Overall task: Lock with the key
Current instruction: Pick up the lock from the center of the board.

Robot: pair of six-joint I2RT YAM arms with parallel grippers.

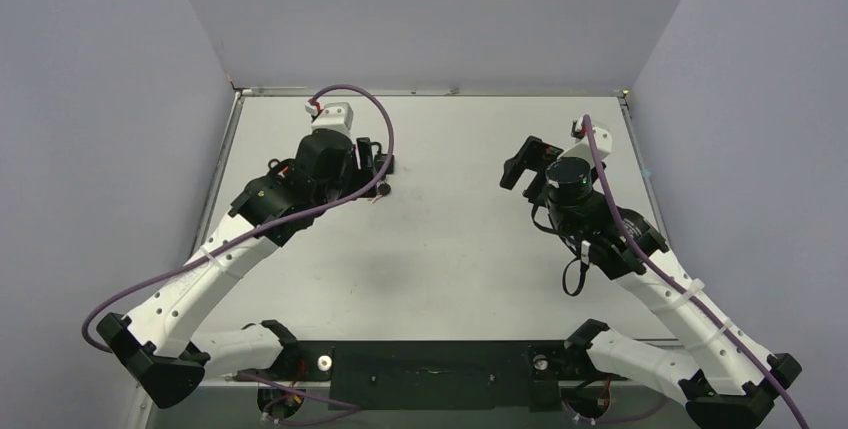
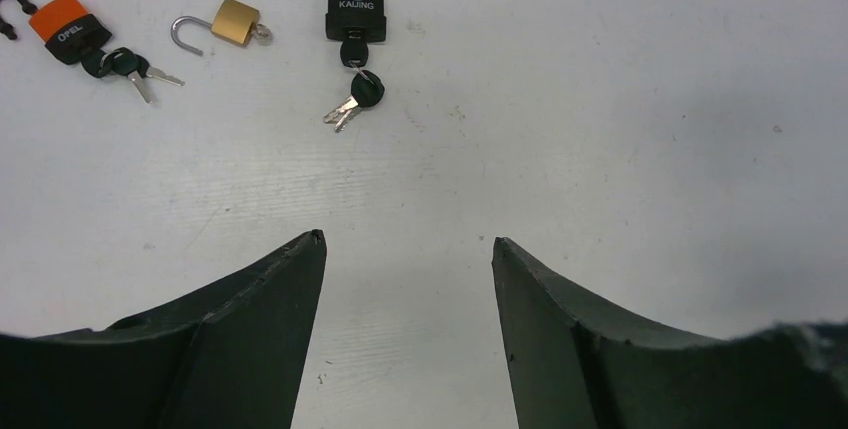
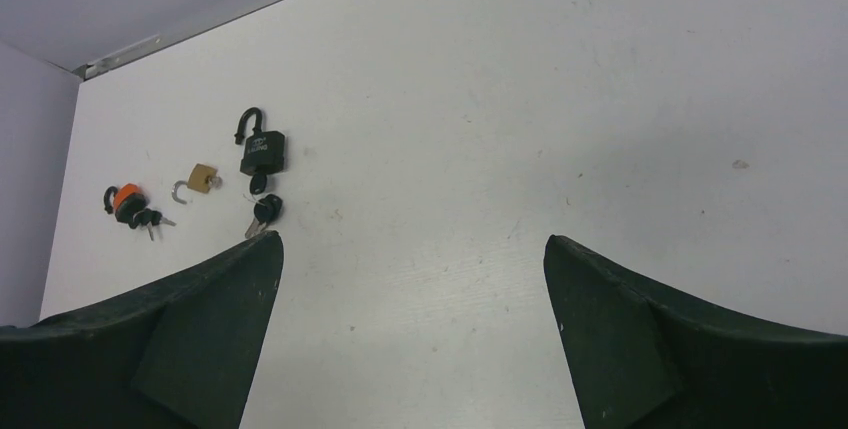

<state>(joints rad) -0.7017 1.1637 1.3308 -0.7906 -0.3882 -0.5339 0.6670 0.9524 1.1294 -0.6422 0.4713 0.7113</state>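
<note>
Locking is yet to start: black padlock (image 2: pixel 355 11) is lying on the table (image 2: pixel 600 99), shackle open, key (image 2: pixel 352 52) sitting in it. Left gripper (image 2: pixel 408 239) is hovering near it, right gripper (image 3: pixel 412 237) farther off, both jaws standing apart, holding nothing.

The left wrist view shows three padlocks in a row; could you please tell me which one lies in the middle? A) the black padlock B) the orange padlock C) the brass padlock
C: the brass padlock lies between the orange padlock on its left and the black padlock on its right.
</note>
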